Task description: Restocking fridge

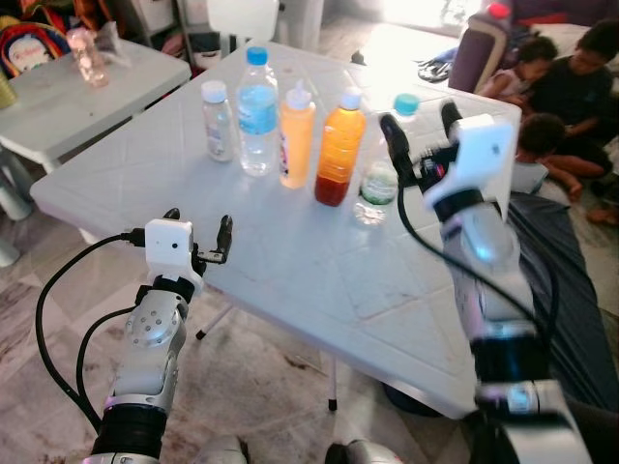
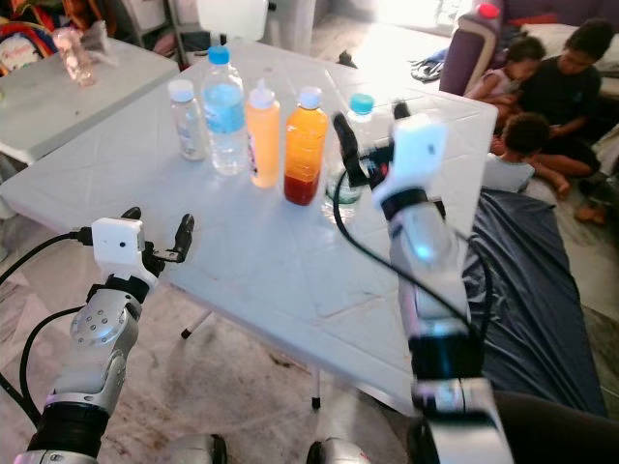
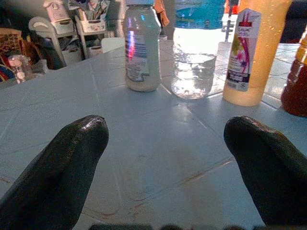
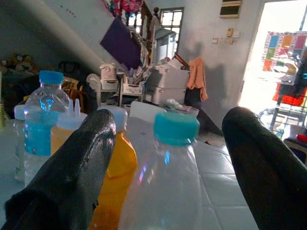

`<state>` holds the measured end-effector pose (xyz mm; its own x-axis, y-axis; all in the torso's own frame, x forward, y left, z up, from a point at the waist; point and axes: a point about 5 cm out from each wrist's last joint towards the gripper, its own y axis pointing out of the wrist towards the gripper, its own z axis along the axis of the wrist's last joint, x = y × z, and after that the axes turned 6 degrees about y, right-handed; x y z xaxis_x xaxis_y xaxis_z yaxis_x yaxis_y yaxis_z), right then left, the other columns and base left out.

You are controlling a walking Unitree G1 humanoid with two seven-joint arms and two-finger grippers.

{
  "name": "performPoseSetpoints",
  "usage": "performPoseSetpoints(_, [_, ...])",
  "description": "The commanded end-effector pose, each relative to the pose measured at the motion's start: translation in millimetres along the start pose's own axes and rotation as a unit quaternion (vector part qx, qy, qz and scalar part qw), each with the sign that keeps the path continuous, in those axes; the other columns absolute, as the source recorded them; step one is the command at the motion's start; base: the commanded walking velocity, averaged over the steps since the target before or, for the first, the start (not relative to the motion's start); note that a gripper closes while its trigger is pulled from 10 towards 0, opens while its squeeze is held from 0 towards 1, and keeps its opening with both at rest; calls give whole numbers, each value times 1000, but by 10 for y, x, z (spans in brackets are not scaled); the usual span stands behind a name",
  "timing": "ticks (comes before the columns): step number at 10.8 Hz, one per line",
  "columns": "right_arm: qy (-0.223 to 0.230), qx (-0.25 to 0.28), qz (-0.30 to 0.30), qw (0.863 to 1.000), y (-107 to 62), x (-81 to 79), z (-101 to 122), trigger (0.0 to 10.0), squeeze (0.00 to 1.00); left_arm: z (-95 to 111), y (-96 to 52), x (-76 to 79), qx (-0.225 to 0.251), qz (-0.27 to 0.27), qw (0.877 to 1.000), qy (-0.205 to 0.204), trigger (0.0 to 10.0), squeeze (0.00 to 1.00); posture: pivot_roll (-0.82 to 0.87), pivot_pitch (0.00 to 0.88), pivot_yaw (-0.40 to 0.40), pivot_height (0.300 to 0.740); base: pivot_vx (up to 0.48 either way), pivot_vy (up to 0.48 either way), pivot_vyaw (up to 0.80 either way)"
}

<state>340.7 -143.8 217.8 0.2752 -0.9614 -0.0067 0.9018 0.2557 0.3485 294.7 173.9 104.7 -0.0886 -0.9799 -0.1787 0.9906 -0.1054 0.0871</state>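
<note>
A: Where's your right gripper (image 1: 420, 129)?

B: Raised over the white table (image 1: 290, 271), fingers spread wide either side of the teal-capped clear bottle (image 4: 163, 187), not touching it.

A: And that bottle's place?

B: At the right end of your row, just beside the orange juice bottle (image 1: 339, 147).

A: Your left gripper (image 1: 198, 232)?

B: At the table's near edge, fingers spread, holding nothing, facing the small white bottle (image 3: 141, 45).
</note>
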Motion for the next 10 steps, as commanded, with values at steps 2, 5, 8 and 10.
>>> performPoseSetpoints(2, [-16, -24, 17, 999, 119, 14, 11, 10000, 0, -9, -12, 13, -5, -9, 1000, 8, 10000, 0, 105, 64, -48, 740, 0, 0, 0])
performPoseSetpoints(5, [-18, -62, -9, 998, 239, 125, -22, 0, 0, -3, -6, 25, -5, -12, 1000, 11, 10000, 0, 107, 65, -47, 740, 0, 0, 0])
performPoseSetpoints(8, [-21, -78, -22, 997, 290, 210, -42, 0, 0, 20, 18, 54, -3, -18, 1000, 12, 10000, 0, 108, 66, -47, 740, 0, 0, 0])
performPoseSetpoints(10, [-24, -76, -23, 997, 337, 248, -13, 0, 0, 19, 17, 84, -3, -21, 1000, 11, 10000, 0, 106, 65, -49, 740, 0, 0, 0])
